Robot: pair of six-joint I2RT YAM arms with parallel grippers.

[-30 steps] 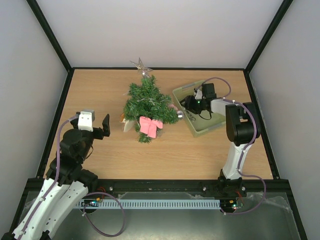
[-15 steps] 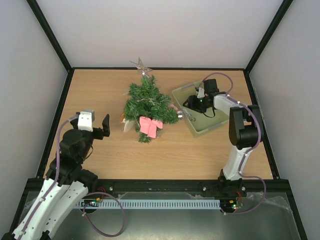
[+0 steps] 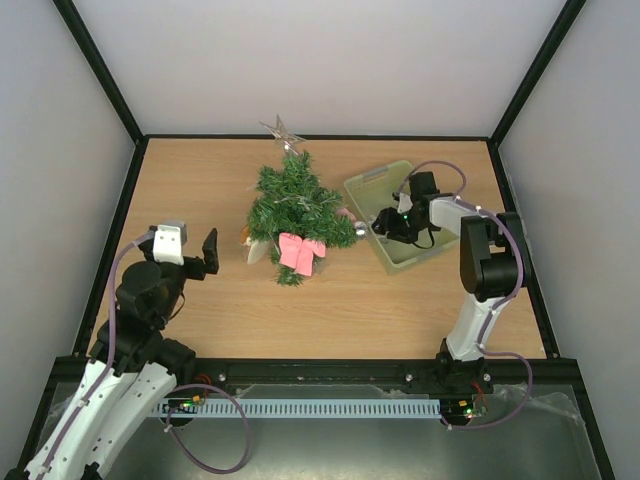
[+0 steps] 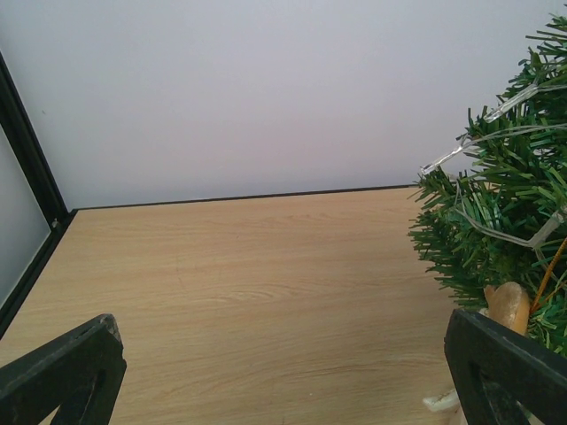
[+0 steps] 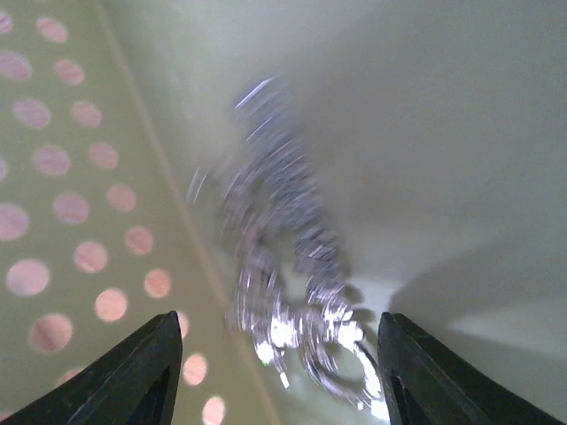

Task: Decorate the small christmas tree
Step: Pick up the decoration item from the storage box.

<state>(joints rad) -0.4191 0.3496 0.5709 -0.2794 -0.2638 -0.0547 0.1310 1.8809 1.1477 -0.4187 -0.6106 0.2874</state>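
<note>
The small christmas tree (image 3: 294,205) lies on the table, its dark green branches carrying a silver star (image 3: 282,131) at the tip, a pink bow (image 3: 300,252) and a silver ball (image 3: 360,229). In the left wrist view the tree (image 4: 505,221) fills the right edge, strung with clear wire. My left gripper (image 3: 205,250) hangs open to the left of the tree, holding nothing. My right gripper (image 3: 388,222) is down inside the pale green basket (image 3: 372,180). Its open fingers (image 5: 146,372) straddle a blurred silver glitter ornament (image 5: 297,283) on the basket floor without touching it.
The basket's perforated wall (image 5: 53,221) runs close along the right gripper's left finger. A tan ornament (image 4: 507,305) hangs low in the tree near my left gripper's right finger. Black frame rails (image 3: 110,230) border the table.
My right gripper has shifted inside the basket toward its near-left side and lowered over the silver ornament. The left arm has hardly moved.
</note>
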